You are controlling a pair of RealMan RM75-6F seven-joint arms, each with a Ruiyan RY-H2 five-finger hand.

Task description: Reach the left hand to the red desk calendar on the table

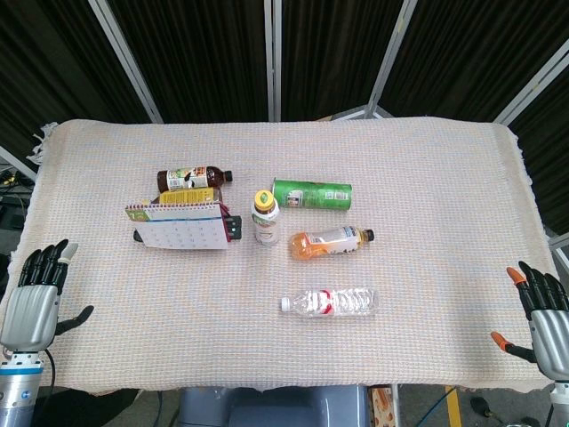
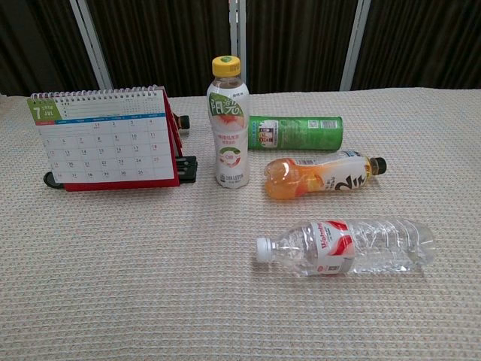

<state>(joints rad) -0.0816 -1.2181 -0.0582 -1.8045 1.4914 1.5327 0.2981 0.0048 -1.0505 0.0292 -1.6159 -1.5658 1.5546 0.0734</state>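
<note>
Rough woven cloth (image 2: 150,301) under a glossy clear plastic bottle (image 2: 346,246).

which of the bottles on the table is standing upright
Only the white bottle with the yellow cap, right of the red desk calendar; the other bottles lie on their sides.

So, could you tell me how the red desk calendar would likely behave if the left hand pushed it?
The red desk calendar stands as a folded tent, so a high push would probably tip it. It looks like light card on a spiral binding, so it likely slides easily on the woven cloth. The left hand is well short of it.
</note>
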